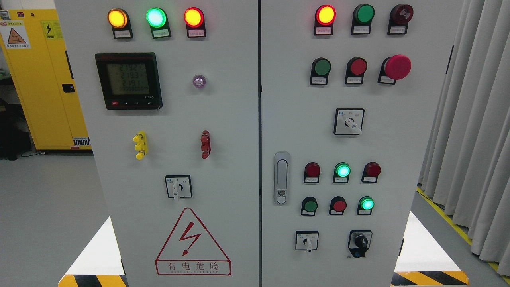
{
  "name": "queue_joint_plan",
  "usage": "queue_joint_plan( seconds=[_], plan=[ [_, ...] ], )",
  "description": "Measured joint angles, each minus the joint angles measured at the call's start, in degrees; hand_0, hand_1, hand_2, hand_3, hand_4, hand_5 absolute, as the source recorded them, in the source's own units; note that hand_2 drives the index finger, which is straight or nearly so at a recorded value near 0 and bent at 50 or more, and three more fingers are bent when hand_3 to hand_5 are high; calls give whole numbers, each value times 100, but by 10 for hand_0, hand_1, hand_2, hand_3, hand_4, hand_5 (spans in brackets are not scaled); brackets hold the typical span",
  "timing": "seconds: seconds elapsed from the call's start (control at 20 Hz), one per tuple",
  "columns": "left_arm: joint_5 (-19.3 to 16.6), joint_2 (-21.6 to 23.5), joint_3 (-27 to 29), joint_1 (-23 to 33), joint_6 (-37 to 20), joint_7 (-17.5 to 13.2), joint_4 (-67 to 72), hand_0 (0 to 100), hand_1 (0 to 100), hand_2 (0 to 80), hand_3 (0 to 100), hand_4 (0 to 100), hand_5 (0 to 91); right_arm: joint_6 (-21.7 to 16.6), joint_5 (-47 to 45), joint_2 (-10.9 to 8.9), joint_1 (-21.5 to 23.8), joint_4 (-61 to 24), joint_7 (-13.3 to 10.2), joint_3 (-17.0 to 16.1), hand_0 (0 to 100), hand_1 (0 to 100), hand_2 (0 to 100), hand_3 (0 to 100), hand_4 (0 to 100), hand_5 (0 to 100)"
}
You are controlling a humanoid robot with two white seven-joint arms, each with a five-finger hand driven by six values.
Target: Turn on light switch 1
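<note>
Grey sheet-metal fills the head view: a two-door electrical cabinet (223, 119) seen square on, so that every control faces the camera within an arm's reach. Neither of the robot's hands is in view, so how far their fingers are open, or whether they hold anything, cannot be told. Which control counts as light switch 1 is not marked legibly; the labels are too small to read. My guess is one of the push buttons on the right door, perhaps the dark green button (309, 206) at the left of the lower row near the door's bottom edge, beside a red button (339, 205) and a lit green button (366, 203). Above them sit three small lamps, the middle lamp (342, 170) glowing green. A door handle (281, 177) stands by the right door's left edge. On the left door a meter (128, 81) hangs under three lit lamps, and a red warning triangle (193, 242) sits low. The task looks not yet begun.
</note>
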Motion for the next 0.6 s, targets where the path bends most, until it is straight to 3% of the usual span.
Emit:
queue_joint_plan(
  seconds=[0.35,0.6],
  plan=[
    [-2,-11,-4,47,11,12,-28,18,19,0,0,0,0,0,0,0,-1,0,0,0,0,500,40,0,0,0],
    [12,-16,11,256,4,391,-289,38,90,0,0,0,0,0,0,0,-1,0,0,0,0,500,40,0,0,0]
  ],
)
